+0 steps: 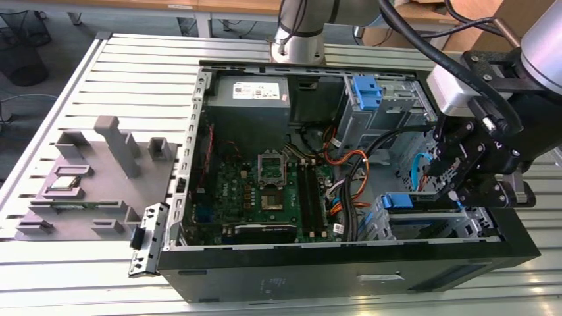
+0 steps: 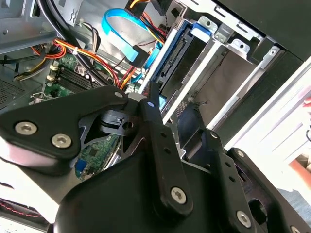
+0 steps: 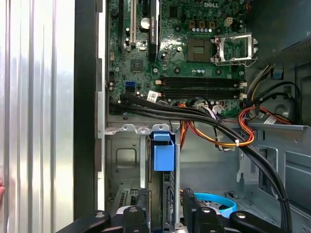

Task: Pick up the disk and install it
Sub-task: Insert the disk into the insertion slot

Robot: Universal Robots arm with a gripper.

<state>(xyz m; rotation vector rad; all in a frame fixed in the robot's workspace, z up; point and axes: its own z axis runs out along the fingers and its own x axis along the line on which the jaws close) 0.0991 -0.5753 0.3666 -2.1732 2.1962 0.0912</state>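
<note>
Item inspected: the disk (image 3: pixel 163 150) stands on edge in the lower drive cage (image 3: pixel 121 160) at the front corner of the open computer case (image 1: pixel 351 280), blue carrier tab uppermost (also visible in the exterior view (image 1: pixel 407 200)). My gripper (image 3: pixel 164 216) sits directly over its near end; whether my jaws clamp it or stand off it I cannot tell. Black cables (image 3: pixel 194 116) and orange wires (image 3: pixel 218 141) cross just beyond the cage, ahead of the motherboard (image 3: pixel 194 48). A blue flat cable (image 3: pixel 214 201) lies beside the cage. The case rests on a slatted table (image 1: pixel 131 66).
</note>
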